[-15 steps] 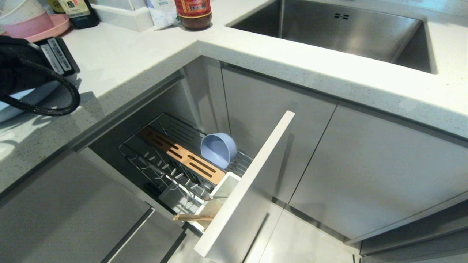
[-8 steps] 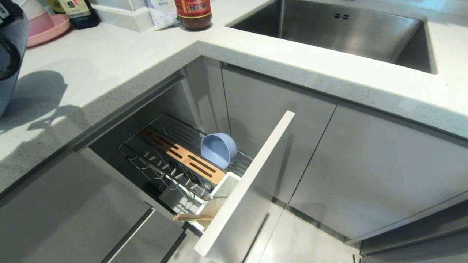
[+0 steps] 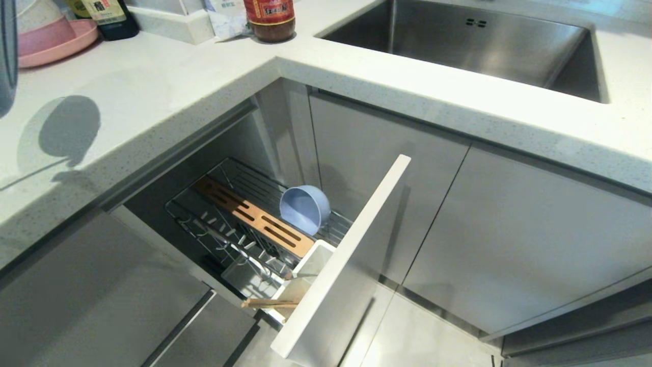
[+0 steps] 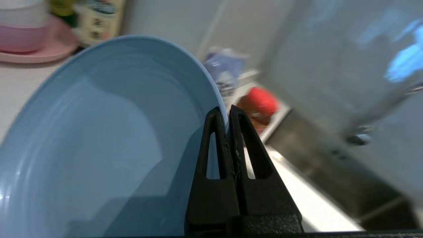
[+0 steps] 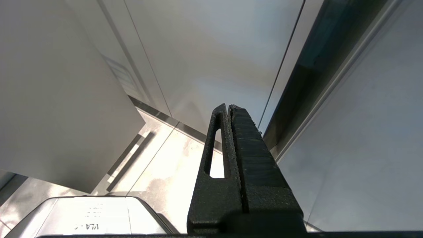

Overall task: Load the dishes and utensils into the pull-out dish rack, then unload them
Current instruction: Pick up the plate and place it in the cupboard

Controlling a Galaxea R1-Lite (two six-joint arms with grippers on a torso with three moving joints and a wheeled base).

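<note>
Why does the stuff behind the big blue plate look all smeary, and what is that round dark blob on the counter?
Left wrist view: the light blue plate looks sharp, the background is blurred. Head view: the blob is a shadow on the countertop.

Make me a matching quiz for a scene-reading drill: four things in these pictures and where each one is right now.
Things:
1. blue plate
2. small bowl
3. chopsticks
4. pink plate

Places:
A. lying on its side in the wire rack
B. in the white cutlery cup
C. pinched at its rim by the left end effector
D. on the counter, under stacked bowls

Pairs: 1-C, 2-A, 3-B, 4-D
</note>
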